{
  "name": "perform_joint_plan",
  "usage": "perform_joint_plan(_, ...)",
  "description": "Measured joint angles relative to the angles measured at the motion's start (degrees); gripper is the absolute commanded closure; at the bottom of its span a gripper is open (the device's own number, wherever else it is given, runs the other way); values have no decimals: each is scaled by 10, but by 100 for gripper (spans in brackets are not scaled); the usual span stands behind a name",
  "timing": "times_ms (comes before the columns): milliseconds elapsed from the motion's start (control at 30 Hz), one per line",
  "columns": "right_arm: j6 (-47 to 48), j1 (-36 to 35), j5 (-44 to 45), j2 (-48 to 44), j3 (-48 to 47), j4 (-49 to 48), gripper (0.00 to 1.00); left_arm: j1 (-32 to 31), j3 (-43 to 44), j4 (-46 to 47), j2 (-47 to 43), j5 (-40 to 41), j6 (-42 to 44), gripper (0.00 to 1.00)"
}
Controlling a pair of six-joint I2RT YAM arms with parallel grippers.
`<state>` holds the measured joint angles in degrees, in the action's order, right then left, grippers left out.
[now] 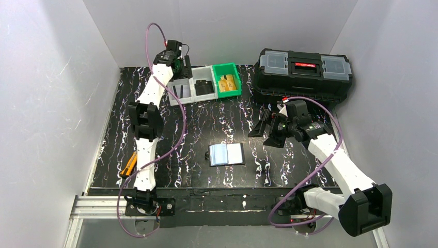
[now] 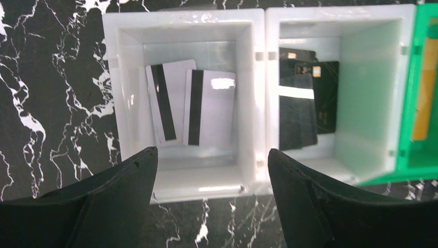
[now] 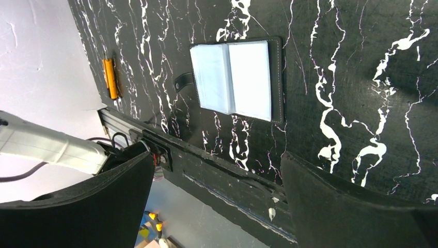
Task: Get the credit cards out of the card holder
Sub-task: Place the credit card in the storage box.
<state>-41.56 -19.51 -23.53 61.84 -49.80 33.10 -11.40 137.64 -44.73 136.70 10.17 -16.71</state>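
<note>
thin white black-striped plastic cards [image 2: 214,113], likely stiff and slick, lie in a pale grey plastic bin [image 2: 183,15]; pinch an edge. the black bifold card holder [image 1: 227,154] lies open on the table [image 1: 196,124]. left tool [image 2: 212,155] and right tool [image 3: 217,157] gape empty.

Black marbled table [image 1: 196,129] carries card holder [image 1: 227,154], bins [image 1: 192,89], toolbox [image 1: 304,75].

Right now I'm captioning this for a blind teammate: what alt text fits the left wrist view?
The left gripper, fingers open and empty, hangs above a pale bin holding two white credit cards with black stripes. The neighbouring pale bin holds black cards, and a green bin at the right edge shows a gold-orange card.
</note>
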Motion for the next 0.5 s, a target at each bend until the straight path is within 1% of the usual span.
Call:
perform_joint_plan(100, 3, 0, -2, 12, 0, 0, 2, 0, -29, 0, -35, -24, -9, 22)
perform_joint_plan(233, 9, -5, 2, 29, 0, -1, 2, 0, -119, 12, -119, -75, -35, 22)
perform_joint_plan(367, 14, -24, 14, 61, -5, -4, 2, -5, -259, 39, -233, -145, -67, 22)
perform_joint_plan(500, 15, -64, 36, 108, -19, -9, 2, -22, -403, 75, -341, -206, -98, 22)
